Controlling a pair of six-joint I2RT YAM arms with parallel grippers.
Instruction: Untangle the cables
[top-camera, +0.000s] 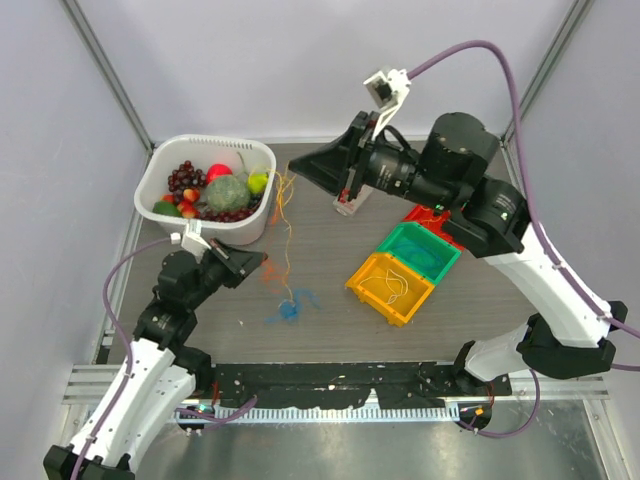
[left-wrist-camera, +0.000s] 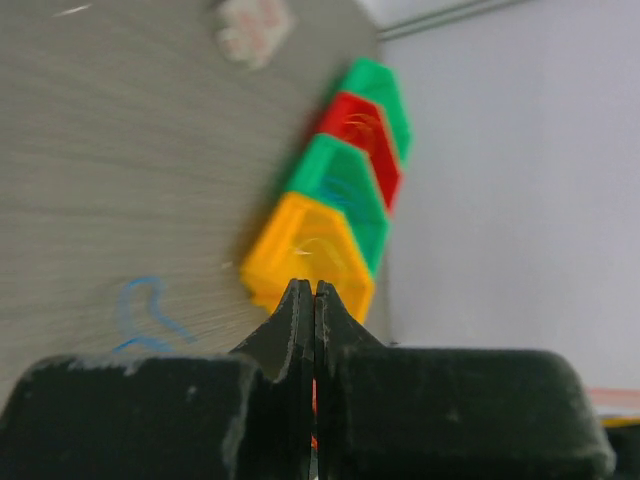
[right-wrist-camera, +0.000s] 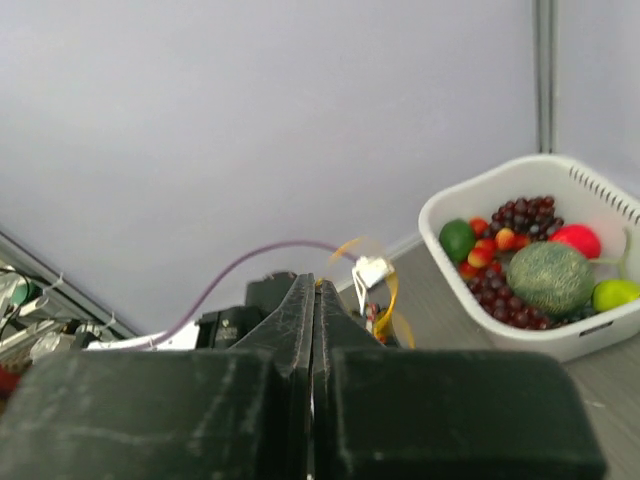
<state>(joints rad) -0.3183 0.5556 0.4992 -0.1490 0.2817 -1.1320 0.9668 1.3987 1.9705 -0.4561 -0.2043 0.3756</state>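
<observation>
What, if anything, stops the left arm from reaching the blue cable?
Little, so probably yes: the blue cable lies bare near the left tool, nothing between. But that tool is shut, seemingly on an orange cable, and must release first.

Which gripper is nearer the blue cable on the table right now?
Left. The left gripper sits just left of the blue cable; the right gripper, holding the orange-yellow cable, hangs far beyond it.

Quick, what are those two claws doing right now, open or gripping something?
Left gripper: closed on a thin orange cable, only a sliver showing.
Right gripper: closed, apparently holding the orange-yellow cable at its fingertips.
</observation>
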